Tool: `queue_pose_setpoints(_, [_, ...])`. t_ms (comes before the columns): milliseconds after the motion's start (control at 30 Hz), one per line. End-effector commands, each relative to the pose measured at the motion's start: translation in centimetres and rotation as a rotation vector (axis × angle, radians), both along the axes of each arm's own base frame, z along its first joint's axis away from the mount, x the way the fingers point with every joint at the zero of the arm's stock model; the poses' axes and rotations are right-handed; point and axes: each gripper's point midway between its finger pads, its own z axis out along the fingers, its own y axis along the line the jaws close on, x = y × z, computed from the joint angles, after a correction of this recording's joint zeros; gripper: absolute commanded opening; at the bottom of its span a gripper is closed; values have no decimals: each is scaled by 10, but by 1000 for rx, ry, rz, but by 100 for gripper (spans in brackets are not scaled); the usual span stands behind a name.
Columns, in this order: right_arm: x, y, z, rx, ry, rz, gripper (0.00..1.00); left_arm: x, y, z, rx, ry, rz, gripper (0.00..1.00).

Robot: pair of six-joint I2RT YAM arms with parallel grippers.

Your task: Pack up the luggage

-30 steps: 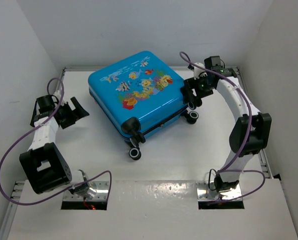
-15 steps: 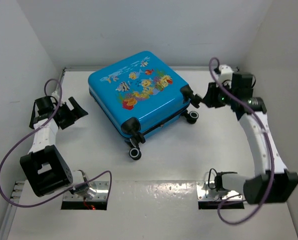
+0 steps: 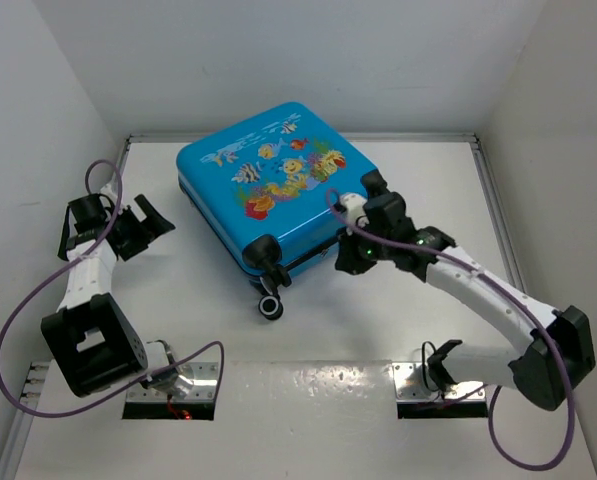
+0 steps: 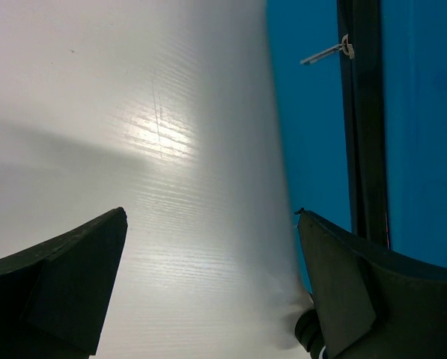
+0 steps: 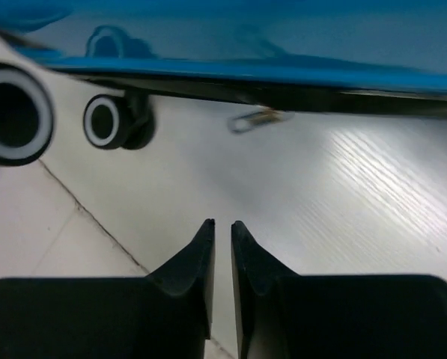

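The luggage (image 3: 278,185) is a bright-blue case with cartoon fish, lying flat and closed at the back middle of the table. My right gripper (image 3: 350,262) is held well above the table at its near right side, beside the black zipper band. In the right wrist view the fingertips (image 5: 222,223) stand nearly together with a thin slit and nothing between them, pointing at the luggage (image 5: 283,45) and a metal zipper pull (image 5: 253,118). My left gripper (image 3: 156,222) stands wide open to the left of the case, holding nothing. Its wrist view shows the luggage (image 4: 425,112) and a zipper pull (image 4: 324,54).
Black wheels (image 3: 269,305) stick out from the case's near corner, and two wheels (image 5: 107,121) show at the left of the right wrist view. White walls close in the table on the left, back and right. Both arm bases sit at the near edge.
My right arm swung from the case's far right corner down to its near right side, and its jaws closed from wide to nearly together. The left arm stayed put.
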Motion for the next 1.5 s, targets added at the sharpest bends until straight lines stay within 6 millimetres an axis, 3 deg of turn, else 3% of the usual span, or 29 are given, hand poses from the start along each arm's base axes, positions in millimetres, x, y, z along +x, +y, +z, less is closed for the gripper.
queue_pose_setpoints(0, [-1, 49, 17, 26, -213, 168, 12, 1, 4, 12, 27, -52, 11, 100])
queue_pose_setpoints(100, [-1, 72, 19, 14, -271, 230, 11, -1, 7, 11, 30, -44, 14, 100])
queue_pose_setpoints(200, [12, 86, 30, 17, -310, 224, 14, -1, 7, 13, 38, -45, 7, 100])
queue_pose_setpoints(333, [22, 94, 8, -28, -281, 234, 17, -1, 10, 10, 34, -37, 16, 100])
queue_pose_setpoints(500, [34, 84, -24, -77, -223, 194, 17, -2, 14, 7, 37, -30, 20, 100])
queue_pose_setpoints(667, [44, 48, -51, -168, -145, 113, 17, -5, 19, 6, 40, -22, 32, 100])
queue_pose_setpoints(733, [47, 20, -60, -209, -139, 59, 17, -5, 19, 6, 40, -22, 32, 100])
queue_pose_setpoints(933, [55, -55, -54, -275, -130, -86, 17, -5, 20, 3, 42, -15, 26, 100])
queue_pose_setpoints(1033, [53, -66, -45, -254, -151, -99, 26, -5, 20, 1, 38, -7, 26, 100])
queue_pose_setpoints(1167, [46, -53, -31, -148, -166, -80, 51, -5, 18, 1, 32, -11, 19, 100])
queue_pose_setpoints(1267, [46, -29, -22, -2, -201, -35, 65, -4, 14, 3, 16, -20, 3, 100])
queue_pose_setpoints(1333, [35, -17, -24, 84, -190, 8, 69, -4, 9, 8, 6, -47, -18, 100])
queue_pose_setpoints(1367, [41, -8, -15, 152, -243, -1, 71, -5, 10, 15, 17, -81, -16, 100])
queue_pose_setpoints(1467, [42, 1, -22, 198, -309, -12, 72, -3, 4, 30, 6, -152, -18, 100])
